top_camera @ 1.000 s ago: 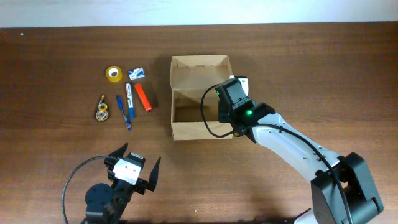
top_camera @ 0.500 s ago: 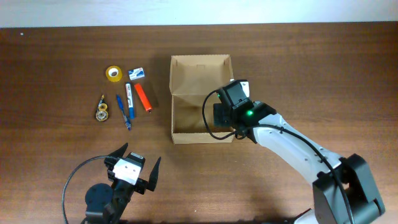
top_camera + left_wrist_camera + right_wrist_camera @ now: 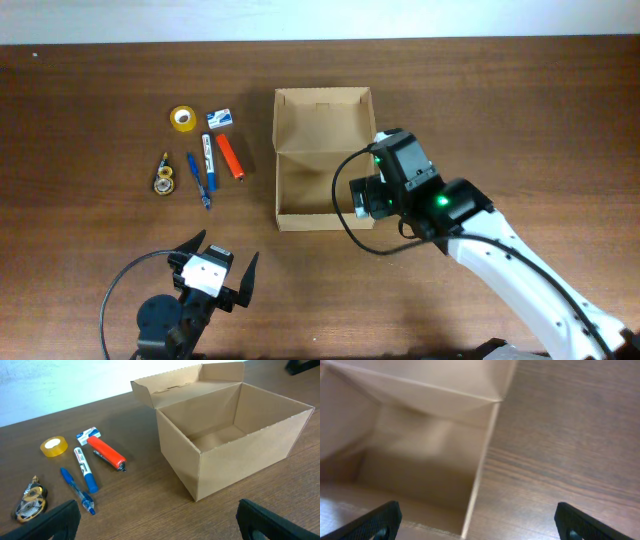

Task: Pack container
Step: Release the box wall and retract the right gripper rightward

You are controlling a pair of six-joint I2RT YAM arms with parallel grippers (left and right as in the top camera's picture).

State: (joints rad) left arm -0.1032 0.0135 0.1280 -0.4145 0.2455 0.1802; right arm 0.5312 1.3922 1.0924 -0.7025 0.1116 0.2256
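- Right gripper [image 3: 363,196] has sprung open and backed off the box's right wall toward 4 o'clock, jaws spread wide, nothing in them.
- Container [image 3: 322,218] sits mid-table, empty, flap [image 3: 322,105] thrown back at 12 o'clock.
- Left gripper [image 3: 218,256] waits at 7 o'clock, wide open, empty.
- Looks like light, thin cardboard with walls that will flex. I'd pinch a wall rim near a corner.

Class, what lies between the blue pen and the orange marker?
A white marker with a blue cap lies between the blue pen and the orange marker, clearest in the left wrist view.
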